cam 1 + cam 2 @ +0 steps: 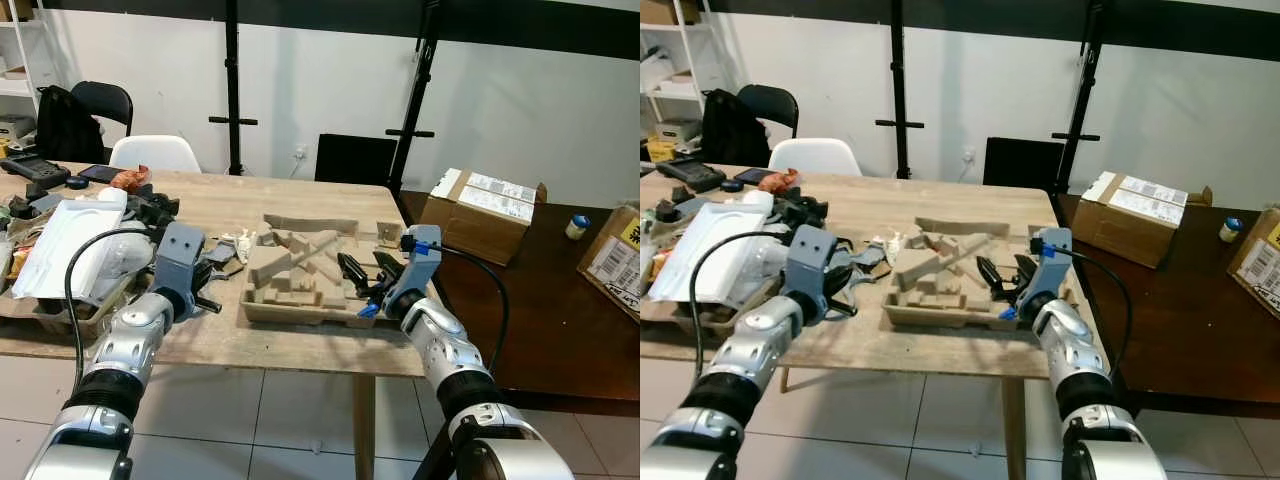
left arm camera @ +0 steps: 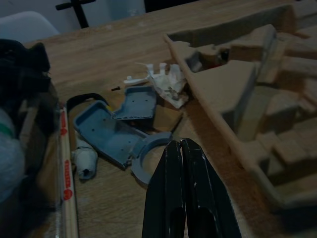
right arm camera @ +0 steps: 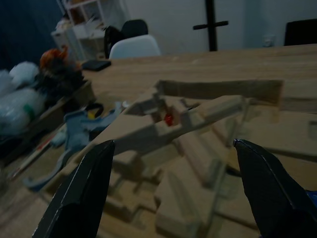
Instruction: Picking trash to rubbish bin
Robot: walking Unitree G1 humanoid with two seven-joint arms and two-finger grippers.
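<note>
A moulded brown pulp tray (image 1: 300, 272) lies at the right end of the wooden table (image 1: 220, 340). Just left of it sit blue-grey plastic pieces (image 2: 116, 131), a grey ring (image 2: 148, 157) and a crumpled white plastic scrap (image 2: 166, 83). My left gripper (image 2: 181, 145) is shut and empty, its tips well above the table. It shows in the left eye view as well (image 1: 208, 300). At the tray's right edge my right gripper (image 1: 366, 270) is open, its fingers (image 3: 84, 193) spread over the tray's ribs with nothing between them.
A heap of clutter with a white plastic bag (image 1: 65, 245) covers the table's left end. A dark side table (image 1: 560, 330) on the right carries cardboard boxes (image 1: 485, 215). A white chair (image 1: 155, 152) and black stands (image 1: 232, 90) are behind.
</note>
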